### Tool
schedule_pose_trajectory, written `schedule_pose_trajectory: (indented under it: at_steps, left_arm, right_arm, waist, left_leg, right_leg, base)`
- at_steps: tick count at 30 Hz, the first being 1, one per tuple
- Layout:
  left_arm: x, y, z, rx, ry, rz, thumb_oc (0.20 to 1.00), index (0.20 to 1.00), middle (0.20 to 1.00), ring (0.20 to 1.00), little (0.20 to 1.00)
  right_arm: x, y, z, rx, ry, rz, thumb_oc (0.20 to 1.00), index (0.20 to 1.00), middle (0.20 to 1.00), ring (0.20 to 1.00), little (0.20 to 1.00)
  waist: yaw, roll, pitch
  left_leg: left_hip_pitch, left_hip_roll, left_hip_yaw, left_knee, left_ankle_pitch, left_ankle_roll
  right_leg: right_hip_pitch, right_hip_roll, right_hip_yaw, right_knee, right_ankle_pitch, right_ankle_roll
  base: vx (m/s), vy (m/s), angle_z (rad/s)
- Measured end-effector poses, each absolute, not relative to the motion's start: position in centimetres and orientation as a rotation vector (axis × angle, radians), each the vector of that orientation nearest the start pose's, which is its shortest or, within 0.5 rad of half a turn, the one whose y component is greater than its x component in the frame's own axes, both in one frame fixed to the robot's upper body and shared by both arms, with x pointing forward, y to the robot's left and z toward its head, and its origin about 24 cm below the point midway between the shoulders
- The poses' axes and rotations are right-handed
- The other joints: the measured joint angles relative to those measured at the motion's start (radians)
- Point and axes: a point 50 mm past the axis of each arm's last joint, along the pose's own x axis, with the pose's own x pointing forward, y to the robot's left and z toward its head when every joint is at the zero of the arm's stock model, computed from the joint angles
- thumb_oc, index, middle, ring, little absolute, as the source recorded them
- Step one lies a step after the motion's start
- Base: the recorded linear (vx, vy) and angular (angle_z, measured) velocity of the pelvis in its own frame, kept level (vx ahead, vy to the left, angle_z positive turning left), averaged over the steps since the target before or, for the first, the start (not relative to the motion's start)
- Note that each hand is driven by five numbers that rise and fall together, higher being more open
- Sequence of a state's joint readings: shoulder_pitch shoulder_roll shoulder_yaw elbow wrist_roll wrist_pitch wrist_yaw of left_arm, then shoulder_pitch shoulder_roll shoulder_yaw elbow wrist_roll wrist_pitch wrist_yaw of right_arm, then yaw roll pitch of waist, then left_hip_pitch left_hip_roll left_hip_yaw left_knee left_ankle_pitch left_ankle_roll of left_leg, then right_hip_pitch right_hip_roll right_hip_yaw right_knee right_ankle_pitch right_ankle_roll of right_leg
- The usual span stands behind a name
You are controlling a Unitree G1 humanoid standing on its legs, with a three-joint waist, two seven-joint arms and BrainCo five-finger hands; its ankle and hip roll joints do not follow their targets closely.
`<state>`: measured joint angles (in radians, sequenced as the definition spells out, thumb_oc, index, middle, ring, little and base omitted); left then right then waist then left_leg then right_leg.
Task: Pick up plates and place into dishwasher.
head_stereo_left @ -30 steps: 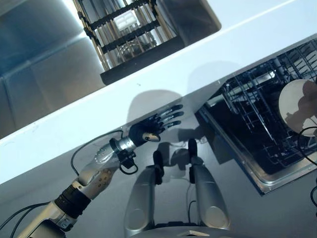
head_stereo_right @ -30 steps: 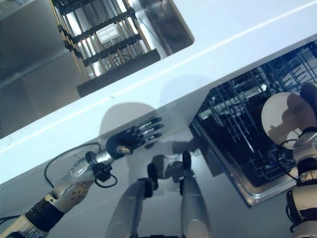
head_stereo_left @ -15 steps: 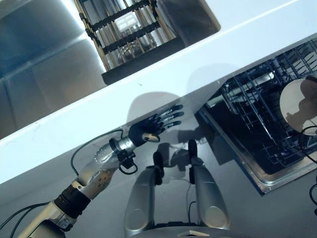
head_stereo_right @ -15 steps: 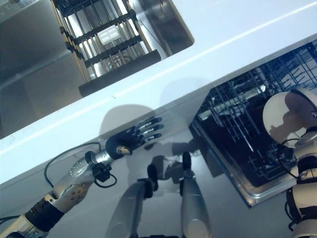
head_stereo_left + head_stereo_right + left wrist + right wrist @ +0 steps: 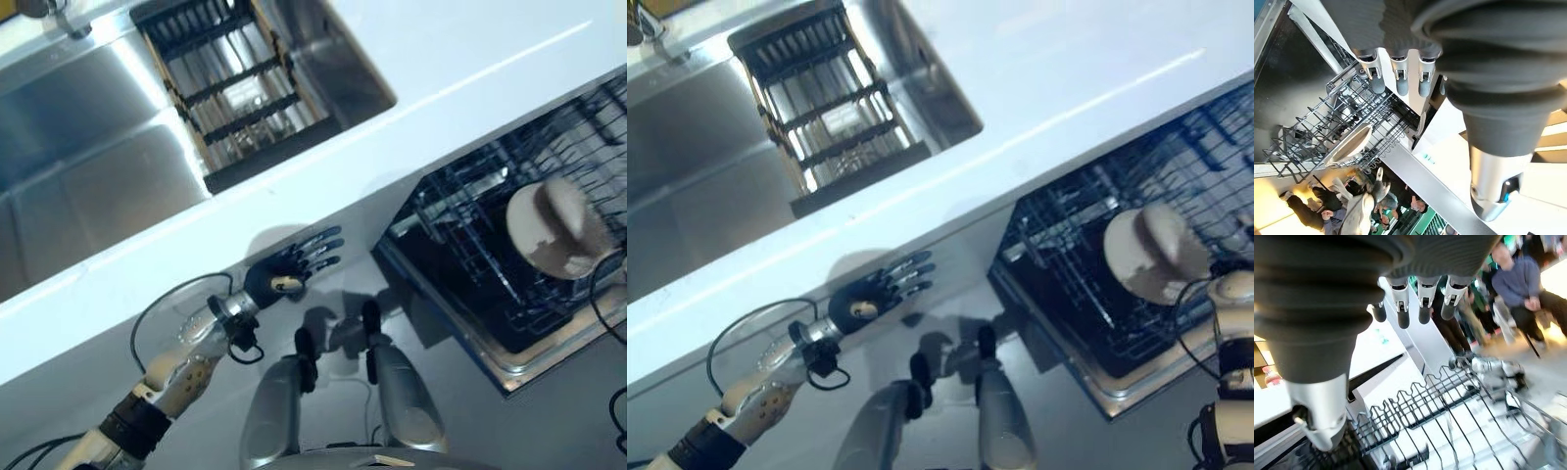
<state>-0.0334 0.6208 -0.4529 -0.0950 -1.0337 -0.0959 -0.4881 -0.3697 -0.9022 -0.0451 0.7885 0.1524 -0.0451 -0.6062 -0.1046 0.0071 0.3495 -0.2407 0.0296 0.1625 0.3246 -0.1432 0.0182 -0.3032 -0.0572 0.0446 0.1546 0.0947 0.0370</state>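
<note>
A pale plate (image 5: pixel 549 227) stands in the wire rack (image 5: pixel 490 235) of the open dishwasher (image 5: pixel 1087 323) on the right, below the edge of the white desk (image 5: pixel 470 59). It leans among the dark tines, tilted rather than upright, and from the left wrist view the plate shows edge-on, resting in the rack's far part. The right hand (image 5: pixel 1415 298) hangs just above the rack with its fingers (image 5: pixel 1422 308) straight and apart from the thumb (image 5: pixel 1320 421), holding nothing; whether any fingertip touches the plate is hard to say from the head views, where the plate looks smeared.

The left hand (image 5: pixel 290 268) is out in front of the desk's near face, well apart from the dishwasher, fingers spread and straight, empty.

Set into the desk on the far left is a steel sink (image 5: pixel 88 166), and in its right part sits a slatted drying rack (image 5: pixel 235 88). Past the dishwasher, in the wrist views, people (image 5: pixel 1518 279) sit and stand in the room.
</note>
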Motion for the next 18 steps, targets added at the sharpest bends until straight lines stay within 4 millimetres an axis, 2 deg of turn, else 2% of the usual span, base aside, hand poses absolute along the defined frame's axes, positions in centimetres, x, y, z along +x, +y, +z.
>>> schedule_pose_trajectory:
  at_steps: [1, 4, 7, 10, 12, 15, 18]
  left_arm:
    - [22.1, 14.4, 5.5, -0.485, 0.073, -0.829, 1.0, 1.0, 1.0, 1.0, 1.0]
    - [21.3, 14.5, 3.7, -0.524, 0.138, -0.779, 1.0, 1.0, 1.0, 1.0, 1.0]
    - [20.6, 14.7, 2.2, -0.542, 0.193, -0.733, 1.0, 1.0, 1.0, 1.0, 1.0]
    - [19.7, 14.9, 1.2, -0.548, 0.23, -0.689, 1.0, 1.0, 1.0, 1.0, 1.0]
    - [19.1, 15.1, 0.7, -0.549, 0.251, -0.657, 1.0, 1.0, 1.0, 1.0, 1.0]
    - [18.5, 15.2, -0.1, -0.537, 0.285, -0.623, 1.0, 1.0, 1.0, 1.0, 1.0]
    - [18.5, 15.1, -0.5, -0.546, 0.299, -0.591, 1.0, 1.0, 1.0, 1.0, 1.0]
  right_arm:
    - [25.4, -41.9, 11.7, -0.71, 0.091, -0.987, 1.0, 1.0, 1.0, 1.0, 1.0]
    - [24.0, -41.5, 9.7, -0.666, 0.125, -0.94, 1.0, 1.0, 1.0, 1.0, 1.0]
    - [22.5, -41.4, 8.1, -0.543, 0.128, -0.968, 1.0, 1.0, 1.0, 1.0, 1.0]
    - [21.8, -40.9, 6.8, -0.449, 0.134, -0.988, 1.0, 1.0, 1.0, 1.0, 1.0]
    - [21.3, -40.3, 6.1, -0.319, 0.12, -1.013, 1.0, 1.0, 1.0, 1.0, 1.0]
    - [19.7, -39.9, 3.5, -0.06, 0.158, -1.083, 1.0, 1.0, 1.0, 1.0, 1.0]
    - [19.3, -39.2, 1.9, 0.054, 0.2, -1.086, 1.0, 1.0, 1.0, 1.0, 1.0]
  waist:
    - [-0.005, -0.007, -0.028]
    - [-0.019, -0.019, -0.062]
    - [-0.023, -0.02, -0.106]
    - [-0.044, -0.02, -0.129]
    - [-0.049, -0.019, -0.142]
    - [-0.052, -0.019, -0.176]
    - [-0.057, -0.017, -0.179]
  left_leg:
    - [0.016, 0.0, 0.002, -0.012, -0.001, -0.001]
    - [0.093, -0.001, 0.019, -0.065, 0.003, -0.006]
    - [0.144, -0.002, 0.029, -0.104, 0.003, -0.006]
    - [0.192, -0.003, 0.034, -0.136, 0.006, -0.008]
    - [0.224, -0.002, 0.047, -0.162, 0.011, -0.012]
    - [0.257, -0.002, 0.055, -0.2, 0.033, -0.023]
    - [0.285, -0.001, 0.056, -0.218, 0.037, -0.023]
  right_leg:
    - [0.015, 0.002, 0.001, -0.012, -0.001, 0.0]
    - [0.075, 0.004, 0.008, -0.038, -0.002, 0.002]
    - [0.113, 0.006, 0.021, -0.058, -0.008, 0.002]
    - [0.147, 0.009, 0.024, -0.066, -0.017, 0.001]
    - [0.166, 0.014, 0.034, -0.076, -0.018, 0.001]
    - [0.183, 0.018, 0.035, -0.088, -0.019, -0.001]
    - [0.205, 0.019, 0.035, -0.091, -0.021, -0.002]
  base:
    - [0.19, 0.062, -0.11]
    - [0.16, 0.049, -0.12]
    - [0.15, 0.055, -0.1]
    - [0.13, 0.071, -0.06]
    - [0.07, 0.061, -0.15]
    - [0.05, 0.034, -0.06]
    - [0.05, -0.007, 0.0]
